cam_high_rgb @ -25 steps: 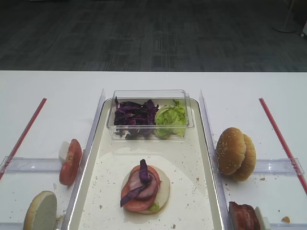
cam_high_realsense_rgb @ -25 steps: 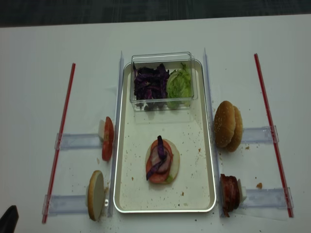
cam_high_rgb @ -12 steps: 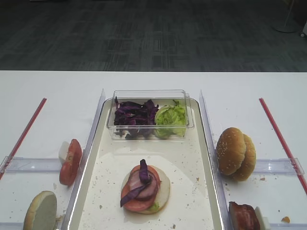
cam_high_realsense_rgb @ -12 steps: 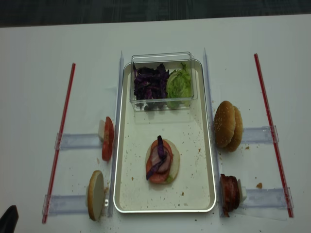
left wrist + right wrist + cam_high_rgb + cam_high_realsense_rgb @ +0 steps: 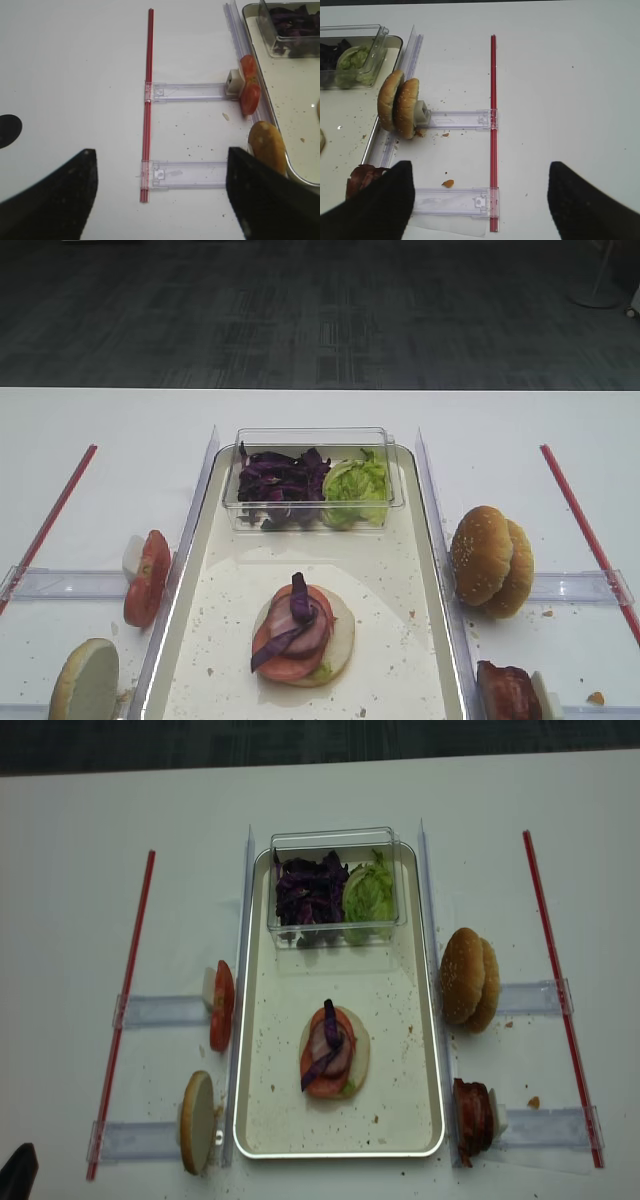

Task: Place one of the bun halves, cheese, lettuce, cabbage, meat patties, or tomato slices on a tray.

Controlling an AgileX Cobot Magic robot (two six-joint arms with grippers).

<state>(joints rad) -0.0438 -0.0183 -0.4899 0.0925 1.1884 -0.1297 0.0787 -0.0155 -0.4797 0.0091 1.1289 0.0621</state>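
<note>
left gripper [image 5: 159, 200] jaws wide apart, holding nothing, over table left of tray [image 5: 258, 1120] | right gripper [image 5: 479, 197] spread, empty, near 2 bun halves [image 5: 399, 104] standing on edge | cabbage [image 5: 328, 1050] strip tops stack mid-tray | more cabbage, lettuce [image 5: 370, 892] in clear tub [image 5: 335, 838]

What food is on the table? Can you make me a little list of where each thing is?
tray: middle of table, crumbs on it
stack: on tray; bun half at the bottom, then lettuce, tomato, meat, cabbage strip on top
tub: far end of tray; cabbage left, lettuce right
tomato slices: left of tray, on edge
bun half: near left, on edge
two bun halves: right of tray, on edge
meat patties: near right
left end effector: open, empty
right end effector: open, empty
</note>
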